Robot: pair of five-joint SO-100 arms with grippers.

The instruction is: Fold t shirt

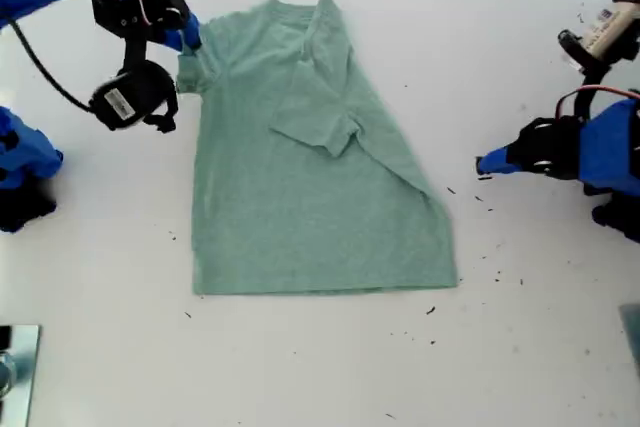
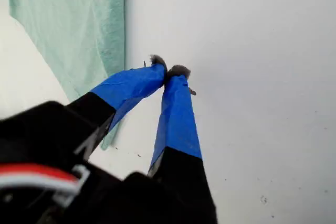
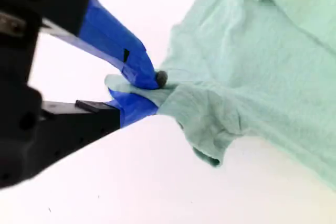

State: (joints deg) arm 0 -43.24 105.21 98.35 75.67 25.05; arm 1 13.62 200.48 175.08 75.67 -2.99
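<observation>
While the shirt (image 1: 310, 177) lies half folded on the table (image 1: 330, 377), you see my second gripper (image 1: 190, 39) pinching its sleeve and my first gripper (image 1: 485, 164) closed empty beside it.

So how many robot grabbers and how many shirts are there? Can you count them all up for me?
Grippers: 2, my first gripper closed on nothing beside the shirt, my second gripper pinching the shirt's sleeve.
T-shirts: 1, the green t shirt lying on the white table.
Tables: 1.
Total: 4 things.
</observation>
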